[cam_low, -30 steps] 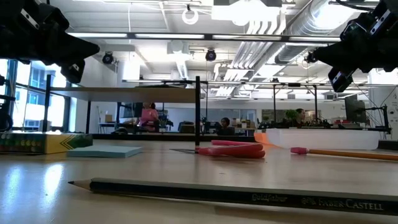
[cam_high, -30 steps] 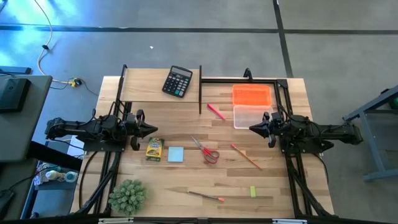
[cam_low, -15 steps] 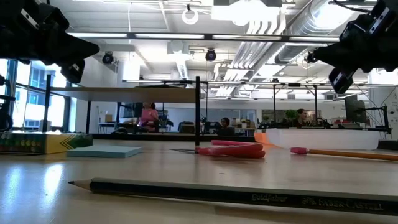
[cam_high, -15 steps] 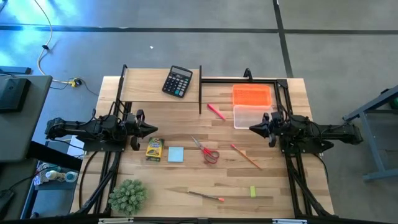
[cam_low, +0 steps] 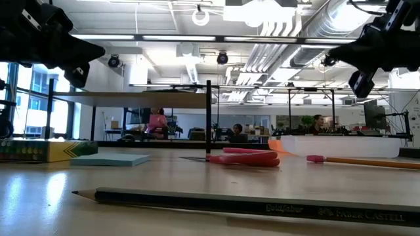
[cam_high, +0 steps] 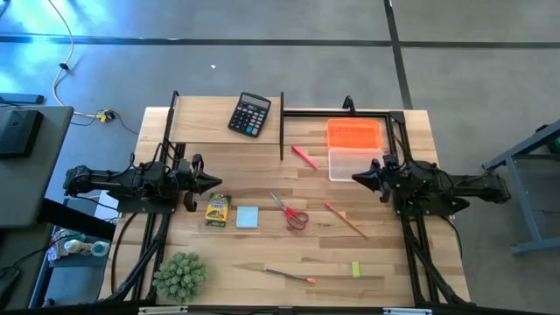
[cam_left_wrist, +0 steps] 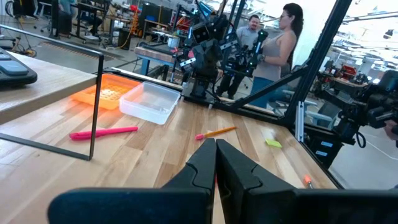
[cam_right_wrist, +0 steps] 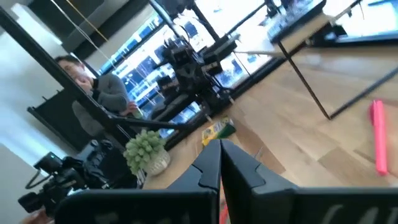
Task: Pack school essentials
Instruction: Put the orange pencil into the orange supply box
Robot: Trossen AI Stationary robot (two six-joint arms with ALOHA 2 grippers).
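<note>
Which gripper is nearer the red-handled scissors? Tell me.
Right, narrowly. The right gripper hovers to the right of the red-handled scissors, while the left gripper hovers slightly farther off at their left, above the yellow crayon box.

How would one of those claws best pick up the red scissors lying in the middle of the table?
Probably from straight above, closing across the joint where blades meet handles. The red-handled scissors lie flat on the table, so there is no way under them. The blades point toward the calculator side; the handle loops are wider. The yellow crayon box and pale blue note pad lie clear.
</note>
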